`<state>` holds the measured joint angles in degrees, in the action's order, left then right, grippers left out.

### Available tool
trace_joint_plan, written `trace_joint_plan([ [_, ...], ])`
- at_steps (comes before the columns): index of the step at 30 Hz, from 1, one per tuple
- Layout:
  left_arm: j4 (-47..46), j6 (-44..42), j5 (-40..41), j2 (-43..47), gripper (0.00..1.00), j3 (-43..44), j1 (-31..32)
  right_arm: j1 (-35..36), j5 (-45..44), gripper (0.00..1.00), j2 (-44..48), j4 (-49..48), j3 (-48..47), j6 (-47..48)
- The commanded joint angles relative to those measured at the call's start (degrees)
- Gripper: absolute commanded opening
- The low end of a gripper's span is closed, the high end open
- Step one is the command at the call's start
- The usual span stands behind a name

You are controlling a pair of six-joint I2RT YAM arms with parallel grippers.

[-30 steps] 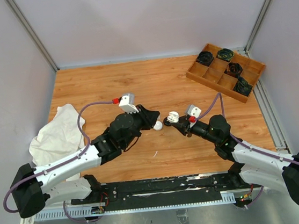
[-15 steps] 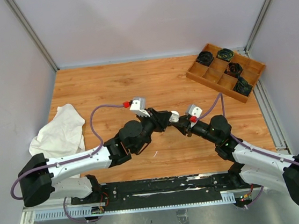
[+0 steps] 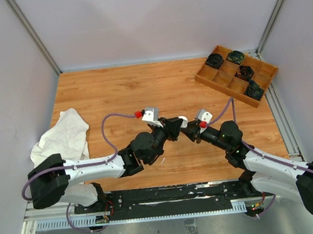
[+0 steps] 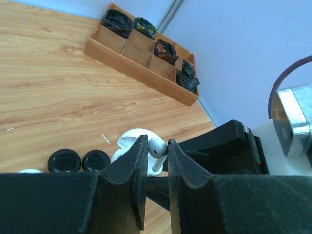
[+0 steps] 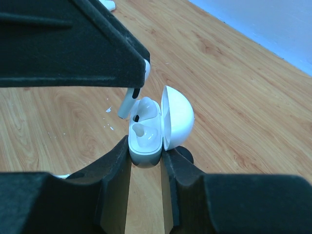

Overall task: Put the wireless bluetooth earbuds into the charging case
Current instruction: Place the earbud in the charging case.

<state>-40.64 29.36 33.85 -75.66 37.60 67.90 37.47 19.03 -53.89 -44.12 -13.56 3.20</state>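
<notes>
Moved since a second ago: left arm, now stretched further right across the worktop, so that its hand has closed up on the right one. Right arm: placed as before.

Item 1. Left hand. Pose: forearm low and nearly level, pointing right and slightly away from the bases, fingertips at mid-worktop. State: fingers pinched onto a white earbud. The bud's head sits between the fingertips and its stem hangs down below them.

Item 2. Right hand. Pose: arm angled in from the right base, pointing left, tip to tip with the left hand. State: fingers clamped on the base of the charging case, one on each side.

Item 3. Charging case. White and rounded, held clear of the worktop. Lid swung open to the right in the right wrist view, wells facing up. Rounded white forms show inside the wells, but whether a bud is already seated there cannot be told.

Item 4. White earbud, position: just above the left rim of the open case, stem tip beside the upper well, not yet seated.

Item 5. Two black pucks, side by side on the worktop below the left hand.

Item 6. Wooden tray, far right corner of the worktop. Divided into compartments, several holding dark coiled items.

Item 7. White cloth, crumpled at the left edge of the worktop.
</notes>
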Motion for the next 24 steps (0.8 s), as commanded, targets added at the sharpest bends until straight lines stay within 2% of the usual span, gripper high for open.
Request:
trace_joint_plan([
  [1, -8.4, -4.1, 2.8, -1.5, 0.24, -1.7, 0.7, -0.7, 0.6, 0.02, 0.6, -3.3, 0.7, -0.6],
  [10, -14.0, -6.3, 2.5, -4.0, 0.24, -3.0, 1.0, -0.6, 0.7, 0.01, 0.7, -3.6, 0.8, -0.8],
  [24, -14.6, -7.0, 3.8, -5.3, 0.24, -4.1, 1.4, -0.7, 0.4, 0.01, 0.9, -3.6, 1.0, -0.7],
])
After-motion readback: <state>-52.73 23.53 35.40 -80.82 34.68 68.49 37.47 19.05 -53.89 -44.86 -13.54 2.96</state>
